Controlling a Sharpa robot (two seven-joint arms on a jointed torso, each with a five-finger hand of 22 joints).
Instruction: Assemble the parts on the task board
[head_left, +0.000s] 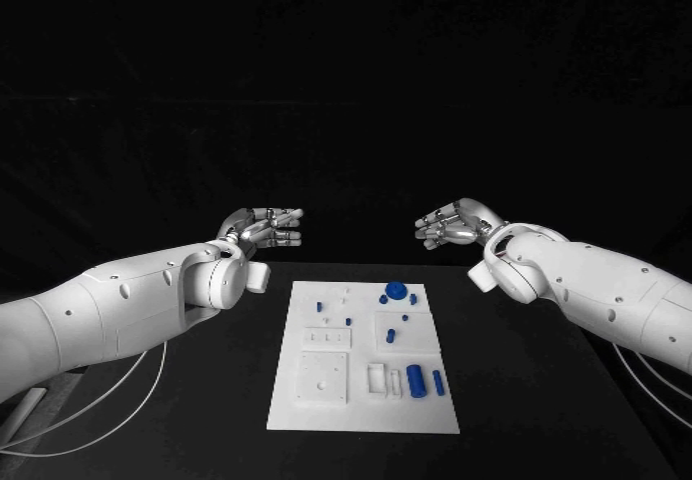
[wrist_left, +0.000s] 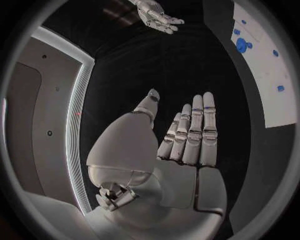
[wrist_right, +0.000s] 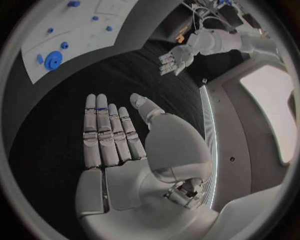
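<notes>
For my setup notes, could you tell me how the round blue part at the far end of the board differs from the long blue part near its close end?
The round blue part is a broad disc near the far end of the task board; the long blue part is a narrow cylinder lying lengthwise near the close end. The disc looks wider, the cylinder longer. Both are blue and rest on the board untouched.

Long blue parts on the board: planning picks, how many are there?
2. A thicker one and a thinner one lie side by side near the task board's right near corner. None seems hidden.
</notes>
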